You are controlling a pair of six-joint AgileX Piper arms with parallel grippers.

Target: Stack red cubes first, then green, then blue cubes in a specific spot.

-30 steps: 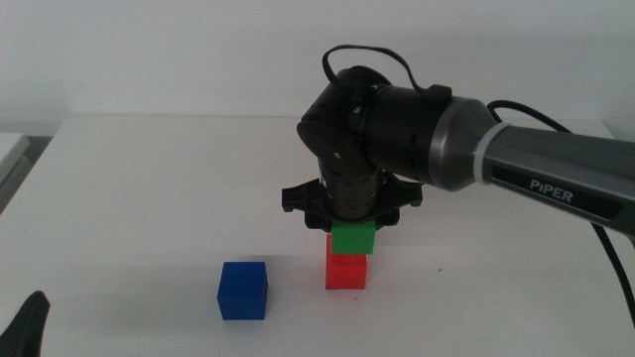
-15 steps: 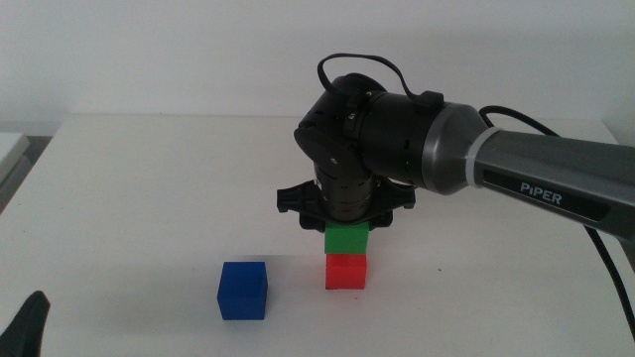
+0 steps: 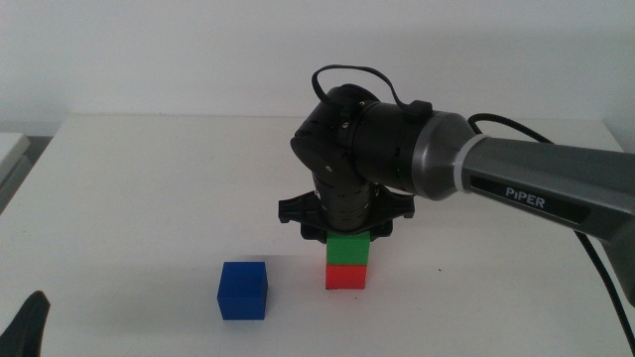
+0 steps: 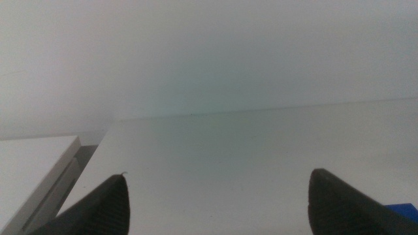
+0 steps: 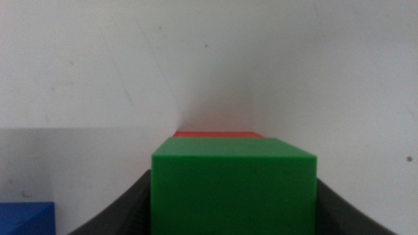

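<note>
The red cube (image 3: pixel 346 277) stands on the white table, right of centre. The green cube (image 3: pixel 349 249) rests squarely on top of it. My right gripper (image 3: pixel 349 236) comes down from above and is shut on the green cube. In the right wrist view the green cube (image 5: pixel 234 186) fills the space between the jaws, and a strip of the red cube (image 5: pixel 219 134) shows beyond it. The blue cube (image 3: pixel 243 290) sits alone to the left of the stack, and it also shows in the right wrist view (image 5: pixel 26 219). The scribbled spot is hidden under the stack. My left gripper (image 3: pixel 28 332) waits open at the bottom left corner.
The white table (image 3: pixel 149 198) ends at a back edge against a pale wall. A white ledge (image 3: pixel 10 149) lies past the table's left edge. A corner of the blue cube (image 4: pixel 400 208) shows in the left wrist view.
My right gripper has come down with the green cube, which was slightly above and off the red cube and now sits flush on it. The blue cube and left arm have not moved.
</note>
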